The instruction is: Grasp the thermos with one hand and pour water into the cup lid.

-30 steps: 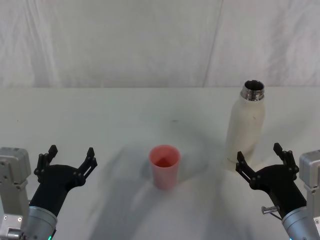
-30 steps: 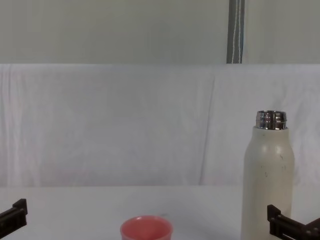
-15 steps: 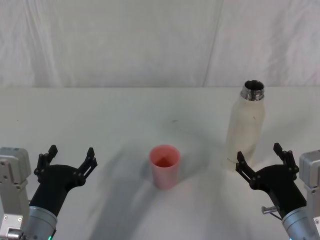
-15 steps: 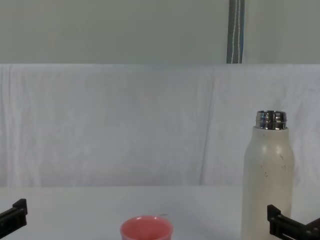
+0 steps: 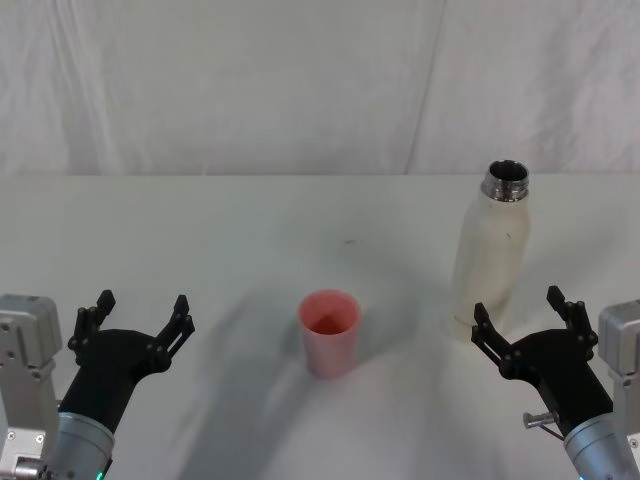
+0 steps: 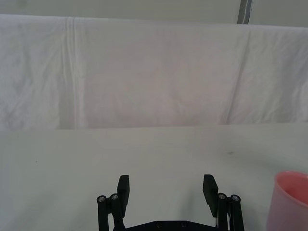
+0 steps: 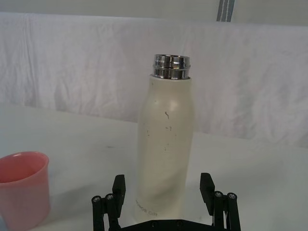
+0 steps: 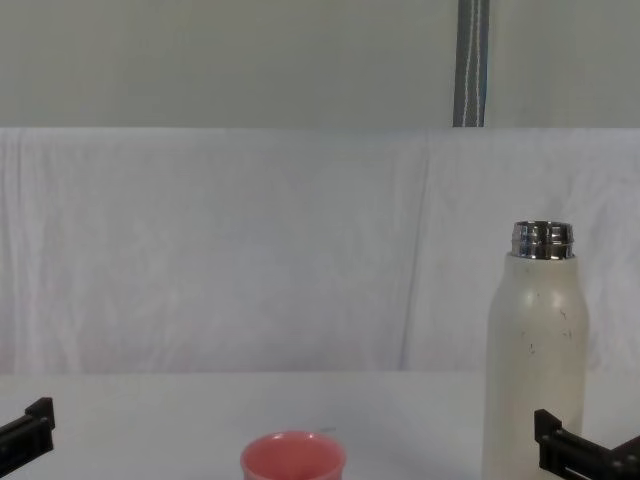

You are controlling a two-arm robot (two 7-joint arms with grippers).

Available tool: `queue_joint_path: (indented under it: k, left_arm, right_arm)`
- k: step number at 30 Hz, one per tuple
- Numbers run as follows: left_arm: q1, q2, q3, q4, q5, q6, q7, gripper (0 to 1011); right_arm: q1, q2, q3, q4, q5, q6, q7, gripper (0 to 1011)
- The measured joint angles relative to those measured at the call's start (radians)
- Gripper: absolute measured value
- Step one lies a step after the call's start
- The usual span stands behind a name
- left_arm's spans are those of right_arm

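The thermos (image 5: 490,255) stands upright and uncapped on the right of the white table, a tall cream speckled bottle (image 7: 166,144) with a shiny steel neck (image 8: 541,240). The cup lid (image 5: 329,332) is a small salmon-pink cup near the table's middle (image 8: 293,457), its mouth up. My right gripper (image 5: 522,312) is open just in front of the thermos base, fingers (image 7: 119,186) either side of it and apart from it. My left gripper (image 5: 138,306) is open at the near left, nothing between its fingers (image 6: 123,185); the cup lid (image 6: 291,199) sits off to its side.
A white cloth backdrop (image 5: 300,90) hangs behind the table's far edge. A grey metal pole (image 8: 471,62) rises behind the cloth on the right. The tabletop (image 5: 250,230) between the cup lid and the backdrop is bare.
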Motion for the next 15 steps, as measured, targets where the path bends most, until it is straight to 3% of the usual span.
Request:
queue_joint_path:
  k: [15]
  left_arm:
    - [0.0,0.0,0.0,0.0,0.0,0.0,0.0,1001]
  right_arm:
    - [0.0,0.0,0.0,0.0,0.0,0.0,0.0,1001]
